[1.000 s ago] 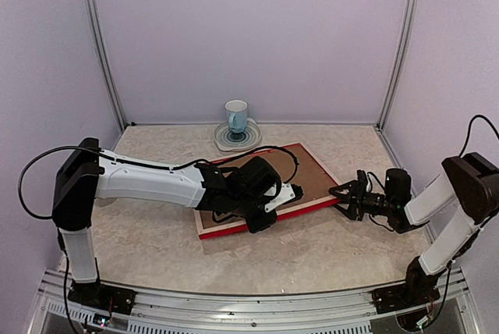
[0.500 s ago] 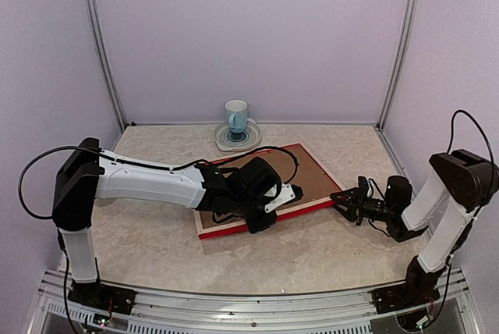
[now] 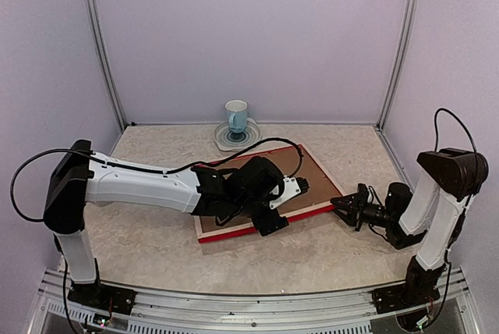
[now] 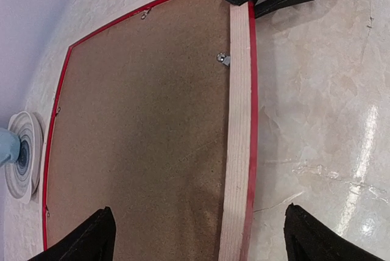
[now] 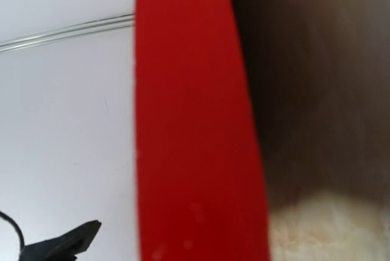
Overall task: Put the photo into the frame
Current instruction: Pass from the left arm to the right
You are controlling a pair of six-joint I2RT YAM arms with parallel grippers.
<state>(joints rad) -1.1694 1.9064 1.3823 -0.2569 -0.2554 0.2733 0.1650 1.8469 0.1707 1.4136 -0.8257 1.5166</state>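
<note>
The marbled table point(image 3: 148, 248) has bare surface on the near side of the frame, to its left and behind its right end up to the rear wall. The left arm point(image 3: 140, 186) reaches across from the left and crosses the frame's near-left part. The right arm point(image 3: 433, 201) is folded low at the right side, its wrist just off the frame's right corner.

The frame point(image 4: 239, 121) lies face down at the middle of the table, turned at an angle to the table's edges. Its pale wood rail faces up and a thin red edge runs all round. The brown backing board point(image 4: 146, 127) fills its opening, so whatever is under it is hidden. The frame's far-left corner comes near a ringed plate point(image 3: 251, 140) by the rear wall without touching it. A pale blue mug point(image 3: 236, 115) stands on that plate.

The left gripper point(image 4: 200, 224) hangs above the near rail with its fingers point(image 4: 100, 239) spread wide, holding nothing. The right gripper point(image 3: 341, 211) is clamped on the frame's right corner, with one finger over the rail and one at the red outer edge. In the right wrist view the red edge fills the centre, blurred. A small metal clip point(image 4: 224, 60) sits on the board just beside the rail.
</note>
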